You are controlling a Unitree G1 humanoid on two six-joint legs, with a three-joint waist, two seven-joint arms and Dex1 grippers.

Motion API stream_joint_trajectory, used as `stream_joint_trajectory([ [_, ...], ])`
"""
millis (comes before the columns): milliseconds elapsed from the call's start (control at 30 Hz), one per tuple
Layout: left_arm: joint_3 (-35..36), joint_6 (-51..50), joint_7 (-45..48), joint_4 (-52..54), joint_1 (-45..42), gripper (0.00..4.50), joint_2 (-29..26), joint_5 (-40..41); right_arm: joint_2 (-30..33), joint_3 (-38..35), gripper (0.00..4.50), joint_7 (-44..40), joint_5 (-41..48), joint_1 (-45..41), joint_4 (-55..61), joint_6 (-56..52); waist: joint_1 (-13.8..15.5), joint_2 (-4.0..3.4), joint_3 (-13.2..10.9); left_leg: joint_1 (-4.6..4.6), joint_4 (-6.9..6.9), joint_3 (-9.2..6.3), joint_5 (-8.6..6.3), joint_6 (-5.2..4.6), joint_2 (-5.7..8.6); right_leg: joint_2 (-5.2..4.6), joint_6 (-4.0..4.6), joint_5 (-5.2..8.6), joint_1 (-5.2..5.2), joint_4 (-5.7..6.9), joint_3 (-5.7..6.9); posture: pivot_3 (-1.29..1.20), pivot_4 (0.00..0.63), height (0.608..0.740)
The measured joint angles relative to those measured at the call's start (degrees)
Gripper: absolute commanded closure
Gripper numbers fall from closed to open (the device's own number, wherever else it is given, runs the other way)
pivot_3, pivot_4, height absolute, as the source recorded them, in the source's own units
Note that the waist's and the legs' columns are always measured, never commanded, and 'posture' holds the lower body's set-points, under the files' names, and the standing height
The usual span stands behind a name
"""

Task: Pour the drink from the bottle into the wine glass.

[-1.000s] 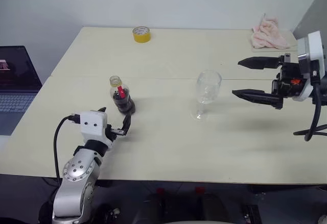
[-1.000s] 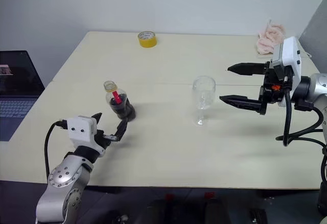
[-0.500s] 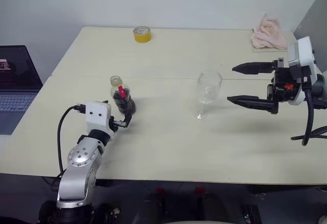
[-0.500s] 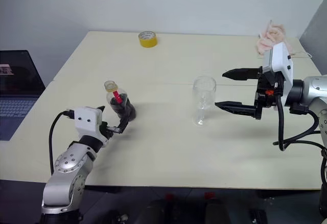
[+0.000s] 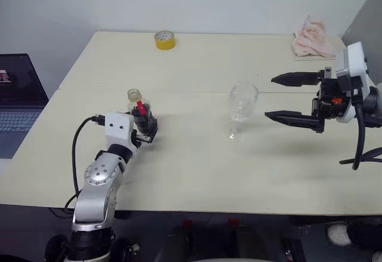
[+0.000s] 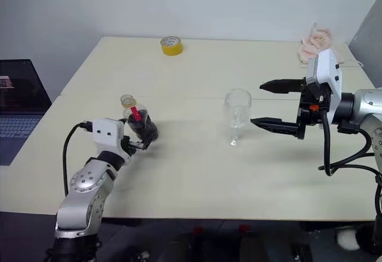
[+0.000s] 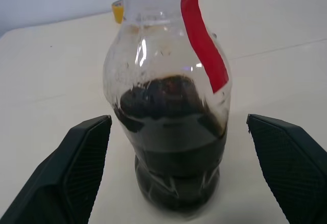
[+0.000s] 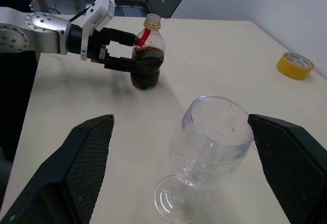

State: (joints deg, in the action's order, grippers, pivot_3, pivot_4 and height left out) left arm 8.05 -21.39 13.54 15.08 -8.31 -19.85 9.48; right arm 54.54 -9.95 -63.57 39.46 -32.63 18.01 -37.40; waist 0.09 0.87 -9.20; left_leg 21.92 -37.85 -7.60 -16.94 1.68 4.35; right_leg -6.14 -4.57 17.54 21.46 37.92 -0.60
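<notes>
— Where do your hands stand on the worktop [image 5: 197,178]?

— My left hand [image 5: 147,134] has its fingers spread wide on either side of the bottle [image 5: 141,115], not touching it. My right hand [image 5: 279,98] hovers, equally spread, just beside the wine glass [image 5: 240,109], with nothing gripped.

— How do the bottle and glass sit?

— Both stand upright, long axes vertical, the bottle's mouth open. The drink [image 7: 171,132] fills the lower half of the bottle. The glass is well apart from my left hand, bare worktop between. The near edge lies close behind my left wrist; a yellow tape roll [image 5: 165,39] and pink cloth [image 5: 311,40] lie at the far edge.

— Anything hard to see?

— In my left wrist view the bottle's mouth is cut off. A laptop [image 5: 18,101] is cropped beyond my left hand.
</notes>
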Motion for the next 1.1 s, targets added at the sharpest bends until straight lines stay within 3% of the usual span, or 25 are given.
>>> stream_joint_trajectory([
  [533, -0.41, 4.89, 0.9, -8.25, -3.85, 0.0, 1.31, -1.04, 0.03, 0.14, 0.01, 1.44, -0.54, -0.04, 0.02, 0.01, -0.07, 0.0, 0.0, 0.01, -0.01, 0.01, 0.0, 0.0, 0.01, -0.01, -0.01, 0.0, 0.03, 0.03, -0.01, 0.0, 0.15, 0.74],
  [633, -0.89, 5.59, 0.91, -9.07, -3.87, 0.6, 1.51, -1.05, 0.04, 0.14, 0.0, 1.57, -0.6, -0.04, 0.03, 0.02, -0.06, 0.0, 0.0, 0.01, -0.01, 0.0, 0.0, 0.0, 0.01, -0.01, -0.01, 0.0, 0.04, 0.04, -0.01, 0.0, 0.15, 0.74],
  [833, -1.03, 6.02, 0.87, -10.24, -4.73, 2.42, 1.59, -1.08, 0.11, 0.14, 0.0, 1.64, -1.26, -0.04, 0.04, 0.13, -0.05, 0.01, 0.0, 0.01, -0.02, 0.01, 0.0, 0.0, 0.02, -0.02, -0.01, -0.01, 0.05, 0.04, -0.01, 0.0, 0.15, 0.74],
  [900, -1.04, 6.09, 0.84, -10.43, -4.86, 2.79, 1.59, -1.1, 0.17, 0.14, 0.0, 1.64, -1.79, -0.04, 0.04, 0.25, -0.1, 0.0, 0.0, 0.01, -0.02, 0.01, 0.0, 0.0, 0.01, -0.01, -0.01, 0.0, 0.06, 0.05, -0.01, 0.0, 0.15, 0.74],
  [1100, -1.04, 6.5, 0.81, -10.98, -5.17, 2.79, 1.57, -1.2, 0.19, 0.14, 0.0, 1.64, -2.29, -0.04, 0.04, 0.46, -0.14, 0.0, 0.0, 0.02, -0.02, 0.01, 0.0, 0.0, 0.02, -0.01, -0.01, -0.01, 0.07, 0.06, -0.01, 0.0, 0.15, 0.74],
])
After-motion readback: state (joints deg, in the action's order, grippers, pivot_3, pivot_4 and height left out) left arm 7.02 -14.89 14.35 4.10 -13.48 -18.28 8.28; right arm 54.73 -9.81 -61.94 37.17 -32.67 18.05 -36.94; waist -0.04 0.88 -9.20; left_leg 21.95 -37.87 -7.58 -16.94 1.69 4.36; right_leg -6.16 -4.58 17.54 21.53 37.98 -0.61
